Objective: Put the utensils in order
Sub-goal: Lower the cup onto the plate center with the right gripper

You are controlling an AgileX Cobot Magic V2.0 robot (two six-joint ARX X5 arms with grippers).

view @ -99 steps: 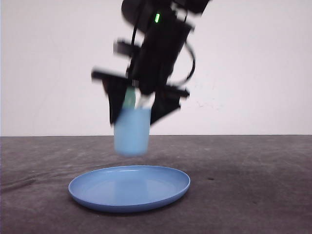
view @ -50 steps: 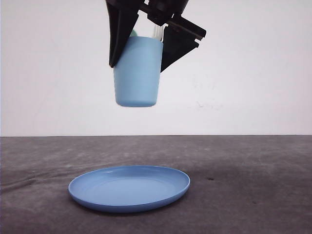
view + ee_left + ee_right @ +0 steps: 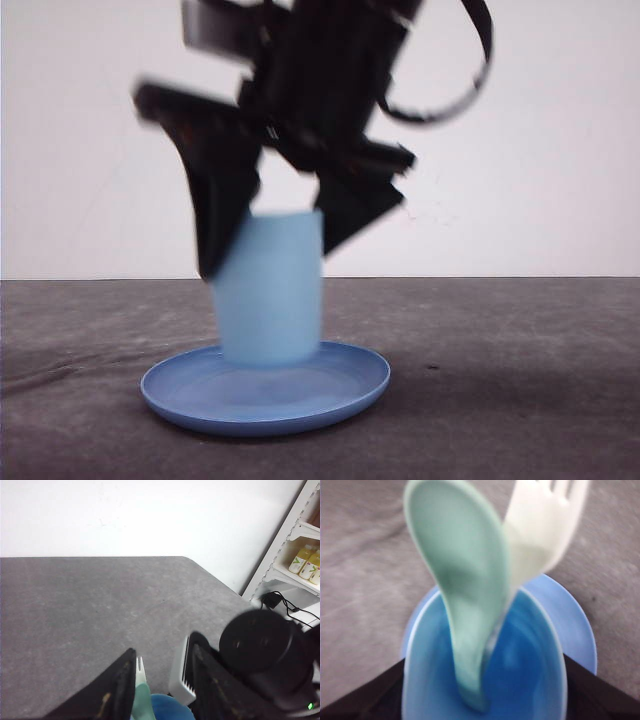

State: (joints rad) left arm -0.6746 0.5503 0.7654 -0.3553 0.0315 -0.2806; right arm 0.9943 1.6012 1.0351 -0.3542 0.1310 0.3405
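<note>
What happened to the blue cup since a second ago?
The right gripper first lifted the light blue cup high above the blue plate, then brought it back down. Now the cup sits low over the plate, maybe touching it, blurred by motion. The gripper is still clamped on it, with the spoon and fork inside. The plate stayed put.

Half a second ago the light blue cup (image 3: 270,290) hung high above the blue plate (image 3: 350,385); now the right end effector (image 3: 268,235) has brought it down, so its base is at the plate's surface or just above it, though motion blur hides whether they touch. The end effector's fingers (image 3: 218,215) have come lower with it, and the whole arm is smeared with movement again.
</note>
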